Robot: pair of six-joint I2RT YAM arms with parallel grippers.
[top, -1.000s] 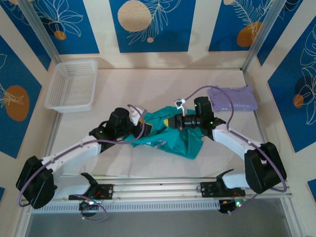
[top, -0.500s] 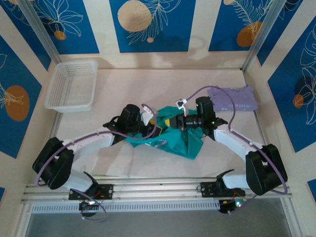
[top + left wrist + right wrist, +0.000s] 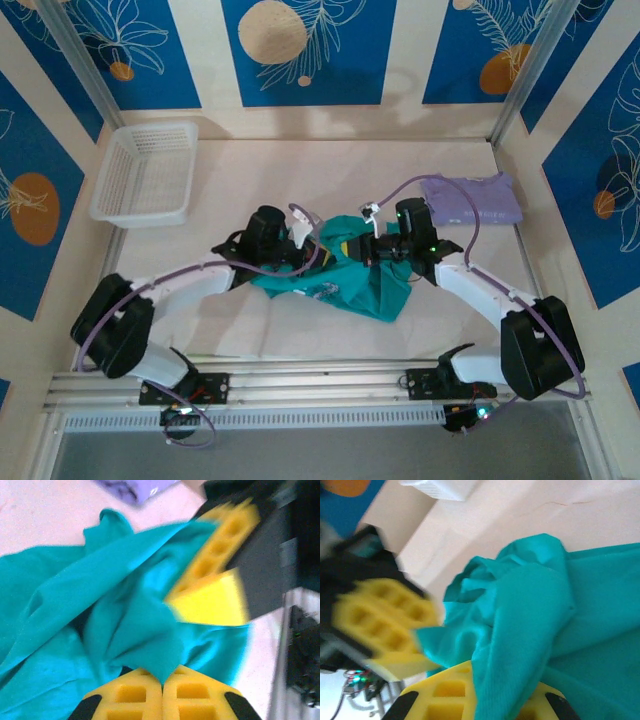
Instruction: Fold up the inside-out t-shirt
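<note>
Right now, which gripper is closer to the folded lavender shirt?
Right. The right gripper pinches the teal t-shirt to the left of the lavender shirt; the left gripper pinches it farther left, beyond the right one.

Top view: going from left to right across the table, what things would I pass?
basket → teal t-shirt → lavender shirt

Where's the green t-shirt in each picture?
Top external: t-shirt crumpled in the centre.
Left wrist: t-shirt across the left and middle, pinched at the bottom.
Right wrist: t-shirt over the right half.
Shared landmark: left pincer, shut on the cloth.
</note>
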